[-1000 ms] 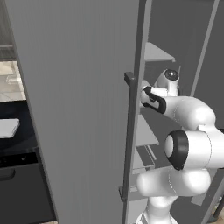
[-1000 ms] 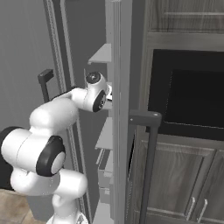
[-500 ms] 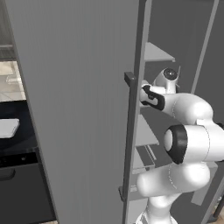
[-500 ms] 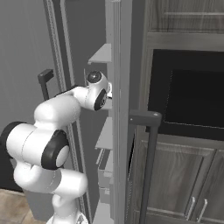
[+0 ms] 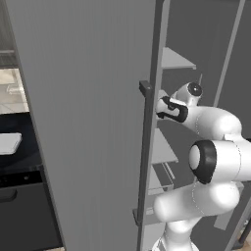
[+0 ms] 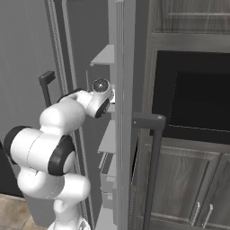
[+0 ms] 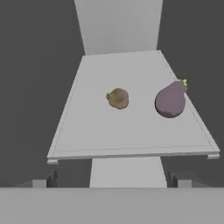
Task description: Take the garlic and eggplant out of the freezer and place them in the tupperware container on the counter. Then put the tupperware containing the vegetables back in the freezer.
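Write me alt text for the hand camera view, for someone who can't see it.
A pale grey freezer shelf seen from the front and above, holding two vegetables that sit apart: a small brownish garlic near the middle and a purple eggplant with a green stem tip close to the right edge. Dark freezer walls surround the shelf, and nothing is touching either vegetable.

Freezer point(image 5: 88, 122): tall, grey, door swung open, dark bar handle on door edge. Garlic point(image 7: 117, 98): small brownish bulb, mid-shelf inside freezer. Eggplant point(image 7: 170, 100): purple, pear-shaped, green stem tip, same shelf, apart from garlic. Container point(image 5: 9, 143): white tray, flat on black counter point(image 5: 27, 154) beside freezer door.
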Tool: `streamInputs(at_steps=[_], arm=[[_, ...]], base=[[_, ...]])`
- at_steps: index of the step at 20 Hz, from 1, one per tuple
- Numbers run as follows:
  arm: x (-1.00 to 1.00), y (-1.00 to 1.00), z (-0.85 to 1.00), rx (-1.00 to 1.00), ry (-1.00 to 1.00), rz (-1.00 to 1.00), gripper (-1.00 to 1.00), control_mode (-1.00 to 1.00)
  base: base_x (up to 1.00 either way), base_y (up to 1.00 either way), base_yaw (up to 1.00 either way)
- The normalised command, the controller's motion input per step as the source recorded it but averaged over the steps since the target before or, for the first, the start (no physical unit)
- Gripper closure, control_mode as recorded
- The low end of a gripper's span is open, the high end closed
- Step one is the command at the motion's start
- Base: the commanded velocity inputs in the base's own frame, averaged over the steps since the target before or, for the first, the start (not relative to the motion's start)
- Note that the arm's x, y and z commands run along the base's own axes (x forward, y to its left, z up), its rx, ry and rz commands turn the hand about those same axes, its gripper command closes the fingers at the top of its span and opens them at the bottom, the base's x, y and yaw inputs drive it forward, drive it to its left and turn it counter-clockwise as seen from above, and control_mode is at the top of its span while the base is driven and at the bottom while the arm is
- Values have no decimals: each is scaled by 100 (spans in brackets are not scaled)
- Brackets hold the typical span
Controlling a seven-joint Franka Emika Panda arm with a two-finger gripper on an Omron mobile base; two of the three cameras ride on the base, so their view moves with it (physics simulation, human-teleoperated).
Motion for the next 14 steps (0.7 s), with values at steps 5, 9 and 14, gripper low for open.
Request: streamInputs(at_steps=[5,9,14], arm=[[15,0,-2,0,0,12,-100,-100],[10,0,0,0,0,2,-100,-100],[2,-21,0,0,0,0,-100,-100]], base=[[0,0,0],[0,0,0],[0,0,0]])
